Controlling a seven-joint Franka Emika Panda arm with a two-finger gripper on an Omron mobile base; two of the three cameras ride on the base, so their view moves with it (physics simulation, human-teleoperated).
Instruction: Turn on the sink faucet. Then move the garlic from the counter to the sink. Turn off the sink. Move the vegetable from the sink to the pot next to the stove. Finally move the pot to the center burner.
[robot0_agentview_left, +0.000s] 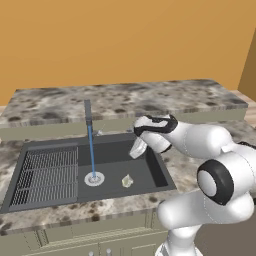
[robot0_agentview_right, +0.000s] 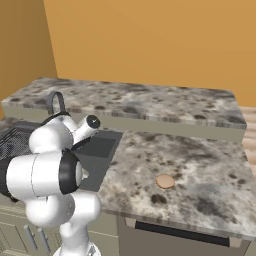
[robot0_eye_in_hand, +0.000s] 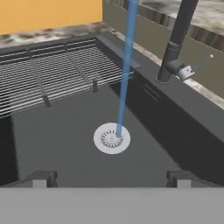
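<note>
Water runs in a blue stream (robot0_agentview_left: 91, 152) from the sink faucet (robot0_agentview_left: 88, 112) down onto the round drain (robot0_agentview_left: 94, 178). The garlic (robot0_agentview_left: 127, 181), a small pale bulb, lies on the floor of the sink (robot0_agentview_left: 155, 170), just right of the drain. My gripper (robot0_agentview_left: 136, 151) hangs over the basin's right part, above and behind the garlic. In the hand view my gripper (robot0_eye_in_hand: 111, 179) is open with nothing between its fingertips (robot0_eye_in_hand: 41, 178), facing the drain (robot0_eye_in_hand: 112, 138), the faucet (robot0_eye_in_hand: 175, 48) and its side lever (robot0_eye_in_hand: 197, 65). The pot and the stove are out of view.
A wire grid rack (robot0_agentview_left: 47, 175) covers the sink's left half. The granite counter (robot0_agentview_right: 200, 170) stretches to the right of the sink and carries a small flat brown disc (robot0_agentview_right: 165, 181). A raised counter ledge (robot0_agentview_left: 130, 97) runs behind the faucet.
</note>
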